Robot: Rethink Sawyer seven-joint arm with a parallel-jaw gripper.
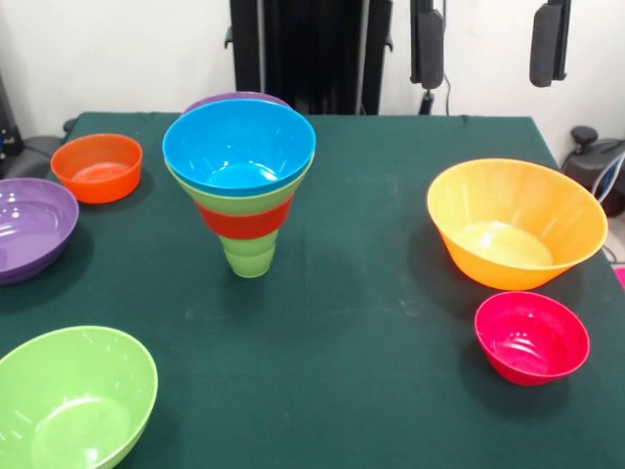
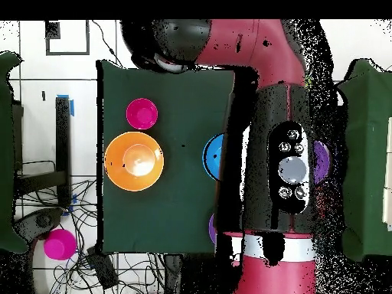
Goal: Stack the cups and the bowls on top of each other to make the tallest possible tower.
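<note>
The tower [image 1: 242, 186] stands left of the table's middle. Its base is the light-green cup [image 1: 249, 256], with an orange-red bowl [image 1: 244, 221], a lime-green bowl [image 1: 210, 191] and a blue bowl [image 1: 239, 147] nested upward. Loose bowls lie around it: purple [image 1: 234, 99] just behind, small orange-red [image 1: 97, 167], purple [image 1: 29, 227], lime-green [image 1: 73, 401], large orange [image 1: 515, 223] and pink-red [image 1: 532, 337]. In the overhead view the arm's black end with the gripper [image 2: 167, 52] hangs over the table's top edge, apart from the blue bowl [image 2: 211, 157]. The front view shows the gripper's open fingers.
The red and black arm [image 2: 279, 153] hides the right part of the green table [image 2: 176, 207] in the overhead view. A magenta bowl [image 2: 59, 245] lies off the table among cables. The black pedestal [image 1: 308, 54] stands behind the table's far edge.
</note>
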